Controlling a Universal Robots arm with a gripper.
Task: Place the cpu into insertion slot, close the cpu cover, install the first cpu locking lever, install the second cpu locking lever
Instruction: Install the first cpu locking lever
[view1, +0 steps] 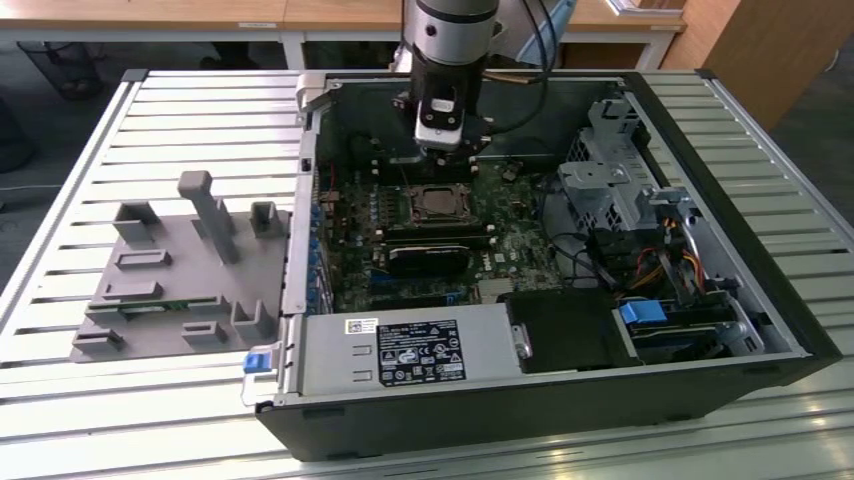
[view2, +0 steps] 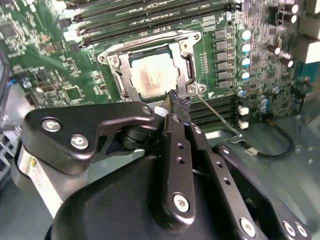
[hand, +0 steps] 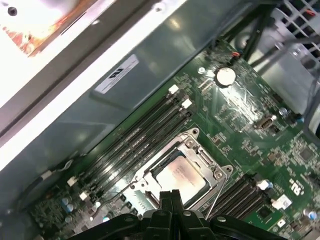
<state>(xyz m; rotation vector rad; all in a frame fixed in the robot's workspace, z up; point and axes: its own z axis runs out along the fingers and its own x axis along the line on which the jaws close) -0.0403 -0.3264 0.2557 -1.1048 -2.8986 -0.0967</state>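
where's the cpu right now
In the second wrist view the cpu sits in the insertion slot under the cpu cover, just beyond the end effector.

One cpu (view2: 150, 80), one cpu cover (view2: 125, 80) (silver), one computer case (view1: 534, 415)

1. Slatted metal table (view1: 80, 140): carries the open computer case (view1: 534, 415)
2. Grey moulded fixture (view1: 174, 290): on the table, at the exterior view's left of the case
3. Power supply (view1: 400, 352): silver, labelled, at the case's near edge
4. Drive cage (view1: 607, 185): inside the case; orange and yellow cables (view1: 667, 262) near
5. Coin battery (hand: 225, 75): on the green motherboard (hand: 280, 145)
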